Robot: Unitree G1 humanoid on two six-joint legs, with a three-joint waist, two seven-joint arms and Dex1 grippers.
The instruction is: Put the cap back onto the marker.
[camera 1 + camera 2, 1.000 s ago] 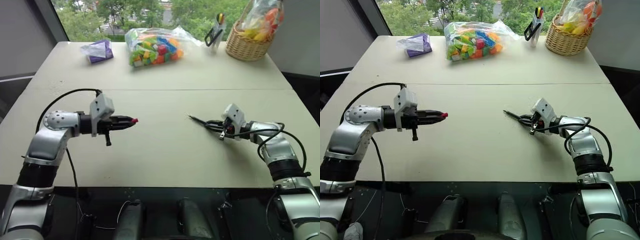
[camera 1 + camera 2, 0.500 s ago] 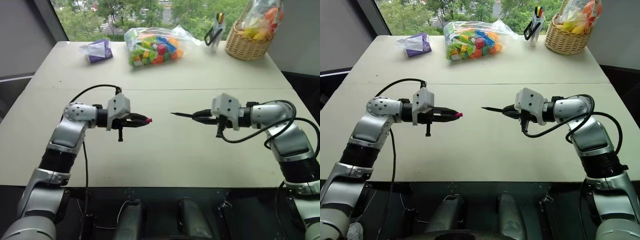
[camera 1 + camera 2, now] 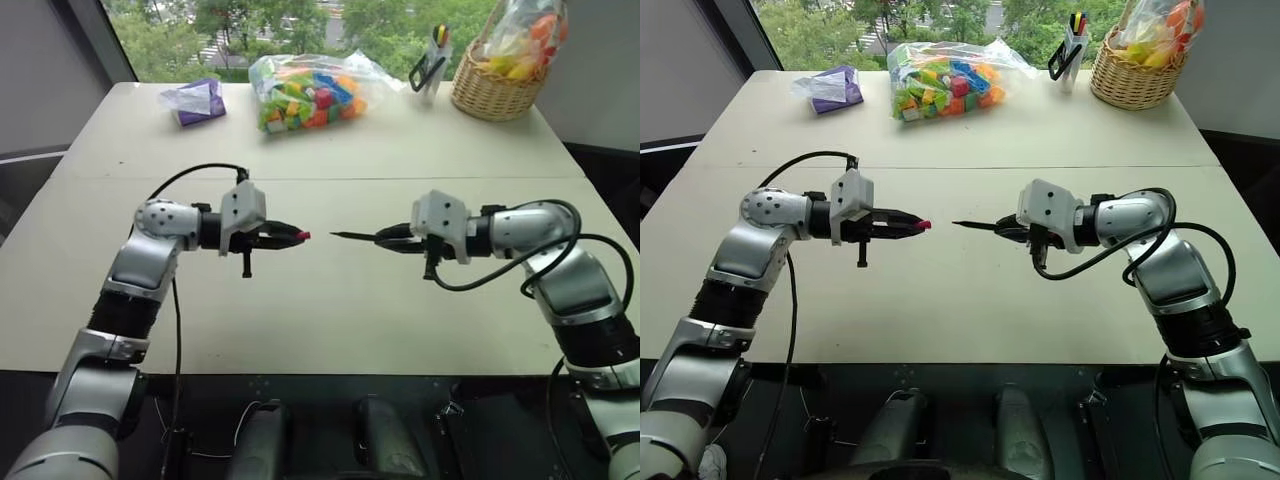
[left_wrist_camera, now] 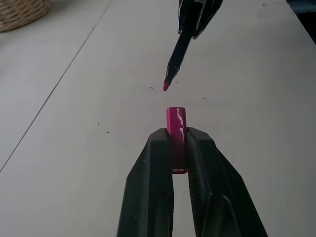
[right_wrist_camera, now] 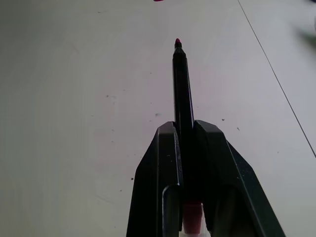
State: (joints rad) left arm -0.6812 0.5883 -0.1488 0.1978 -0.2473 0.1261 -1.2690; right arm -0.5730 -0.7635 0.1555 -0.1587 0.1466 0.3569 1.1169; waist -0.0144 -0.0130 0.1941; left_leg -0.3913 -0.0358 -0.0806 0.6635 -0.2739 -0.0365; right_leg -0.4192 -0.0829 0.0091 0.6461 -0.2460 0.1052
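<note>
Above the middle of the table my left gripper (image 3: 292, 236) is shut on the small red cap (image 3: 302, 236), which sticks out past the fingertips toward the right. My right gripper (image 3: 388, 238) is shut on the thin black marker (image 3: 352, 237), whose pointed tip aims left at the cap across a short gap. In the left wrist view the cap (image 4: 176, 128) sits between the black fingers (image 4: 154, 187) with the marker's red tip (image 4: 166, 87) just beyond it and slightly off line. The right wrist view looks along the marker (image 5: 181, 84) clamped between its fingers (image 5: 163, 168).
At the table's far edge lie a purple packet (image 3: 200, 101), a clear bag of coloured blocks (image 3: 305, 95), a pen holder with scissors (image 3: 430, 68) and a wicker basket (image 3: 495, 90). A seam crosses the tabletop (image 3: 320, 300) behind the grippers.
Both grippers have come toward each other. The right one rose off the table with the marker and swung left; the left one shifted right with the cap. The gap between tip and cap shrank.
</note>
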